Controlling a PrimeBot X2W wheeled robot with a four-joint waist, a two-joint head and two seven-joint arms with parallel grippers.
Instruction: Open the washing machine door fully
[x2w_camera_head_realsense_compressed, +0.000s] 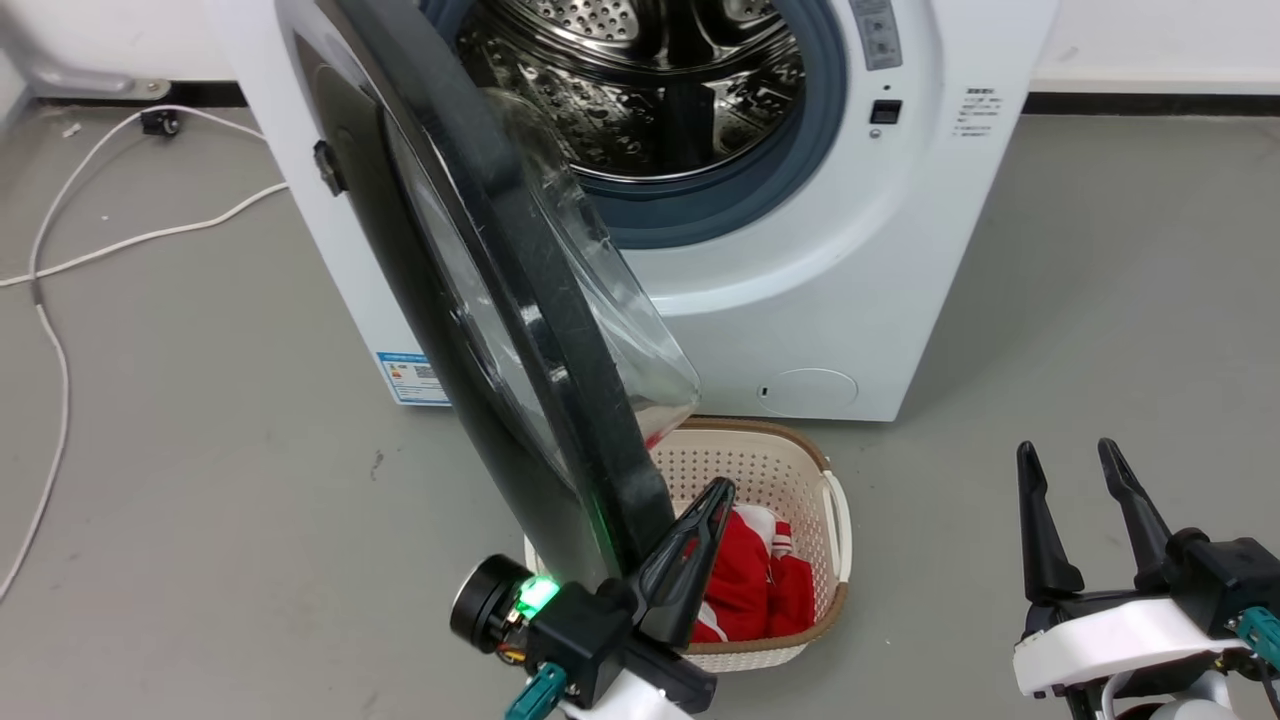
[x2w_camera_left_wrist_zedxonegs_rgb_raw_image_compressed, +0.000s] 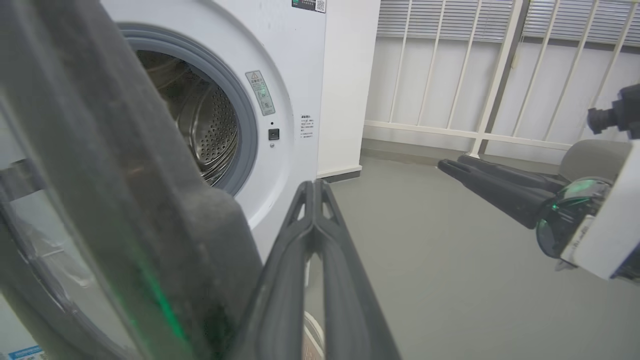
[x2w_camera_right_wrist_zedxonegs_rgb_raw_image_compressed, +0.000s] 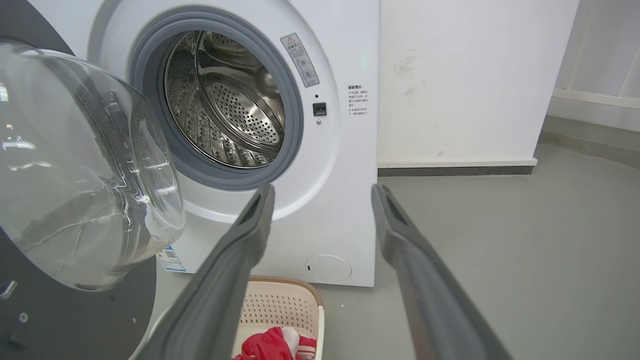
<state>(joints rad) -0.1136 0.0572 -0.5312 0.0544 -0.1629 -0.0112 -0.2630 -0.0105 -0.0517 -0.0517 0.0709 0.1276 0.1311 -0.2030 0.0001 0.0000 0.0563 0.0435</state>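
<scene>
Head view | L tool (x2w_camera_head_realsense_compressed: 720, 490) closed at door (x2w_camera_head_realsense_compressed: 530, 300) edge | R tool (x2w_camera_head_realsense_compressed: 1067, 450) spread, apart

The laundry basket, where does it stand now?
In the head view, low in the middle: the basket sits in front of the white washing machine, partly hidden by the open door, beside the left claw.

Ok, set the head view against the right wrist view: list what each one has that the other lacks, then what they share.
Head view: the left gripper, jaws shut, at the lower edge of the washing machine door, and a white cable trailing at the left. Right wrist view: a white railing at the far right. Both: the door standing open, the steel drum, the basket with red clothing, and the right gripper, jaws open.
</scene>
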